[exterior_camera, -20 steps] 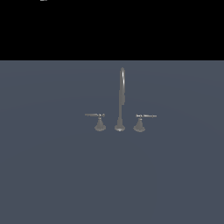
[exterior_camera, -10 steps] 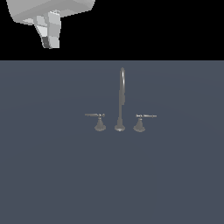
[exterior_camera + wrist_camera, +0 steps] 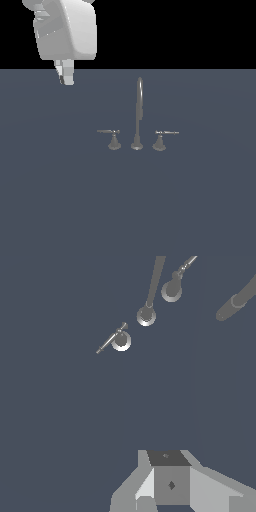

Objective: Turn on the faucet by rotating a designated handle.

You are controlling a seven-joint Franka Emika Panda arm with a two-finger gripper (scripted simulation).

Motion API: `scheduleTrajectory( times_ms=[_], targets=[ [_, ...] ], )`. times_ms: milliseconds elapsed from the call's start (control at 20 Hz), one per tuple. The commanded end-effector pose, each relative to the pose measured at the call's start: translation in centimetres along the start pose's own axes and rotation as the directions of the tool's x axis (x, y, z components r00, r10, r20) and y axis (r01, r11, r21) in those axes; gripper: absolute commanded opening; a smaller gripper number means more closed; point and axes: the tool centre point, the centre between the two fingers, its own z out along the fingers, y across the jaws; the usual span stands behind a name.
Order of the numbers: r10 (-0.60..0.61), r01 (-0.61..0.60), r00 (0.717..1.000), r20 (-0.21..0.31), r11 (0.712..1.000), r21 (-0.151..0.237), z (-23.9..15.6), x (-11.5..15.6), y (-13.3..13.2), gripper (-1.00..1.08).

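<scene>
The faucet [image 3: 138, 114] stands mid-floor in the exterior view, a tall gooseneck spout between two low levers. The designated handle [image 3: 111, 134] is the plain grey lever on the exterior view's left; the speckled handle [image 3: 163, 135] is on the right. My gripper [image 3: 66, 78] hangs high and far off toward the exterior view's upper left, well apart from the faucet, its fingers together with nothing held. The wrist view shows my gripper [image 3: 166, 458], the designated handle [image 3: 119, 340], the spout base [image 3: 146, 315] and the other handle [image 3: 171, 290] at a distance.
A flat dark blue-grey floor [image 3: 128, 210] stretches around the faucet. A thick grey tube [image 3: 239, 299] enters the wrist view at its edge.
The arm was out of view a second ago. It has since come in at the exterior view's upper left, dropping lower and shifting right. The faucet and its handles have not moved.
</scene>
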Motion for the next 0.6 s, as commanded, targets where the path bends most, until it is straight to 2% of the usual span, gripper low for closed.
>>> scheduleTrajectory(
  times_ms=[0,550],
  targets=[
    [0.048,-0.048,0.999,-0.001,0.999,0.002,1.2,0.6,-0.9,-1.0],
    [0.24,-0.24,0.971,-0.007,0.971,0.003,6.3,3.6,-4.3,-1.0]
  ],
)
